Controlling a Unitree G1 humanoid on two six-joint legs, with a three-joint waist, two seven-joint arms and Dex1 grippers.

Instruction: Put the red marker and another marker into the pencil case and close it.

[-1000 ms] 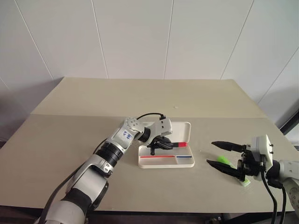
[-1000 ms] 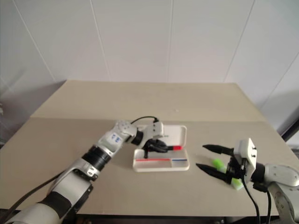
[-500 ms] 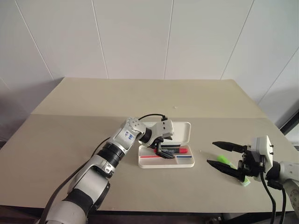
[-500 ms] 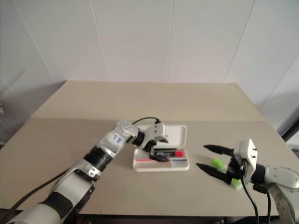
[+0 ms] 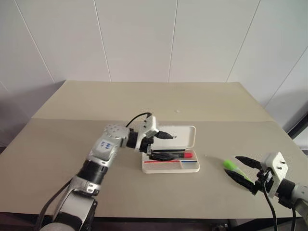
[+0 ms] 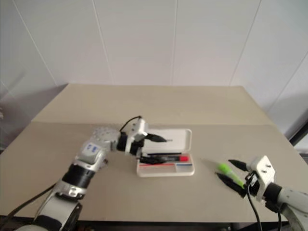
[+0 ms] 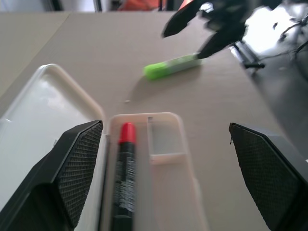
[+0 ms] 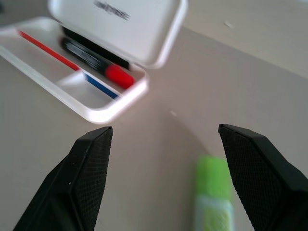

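Now, on the tan table (image 5: 72, 139): the white pencil case (image 5: 187, 166) lies open near the middle, its lid (image 5: 185, 133) tipped back on the far side. The red marker (image 5: 169, 155) lies flat inside the tray, along the far wall, red cap pointing toward the robot's right. Red and blue stripes run along the tray's near part.

Left gripper (image 5: 160, 144) hangs just above the left end of the case, pointing across it to the right. Jaws spread wide, nothing between them. Left wrist view: both fingers (image 7: 67, 168) stand well apart, the red marker in the tray between them, not touched.

The green marker (image 5: 231, 165) lies on the bare table, to the right of the case and well apart from it.

Right gripper (image 5: 242, 169) sits low at the right edge of the table, aimed toward the case. Jaws wide open, holding nothing. Right wrist view: the green marker (image 8: 212, 192) lies on the table between the spread fingers (image 8: 77, 183), touching neither.
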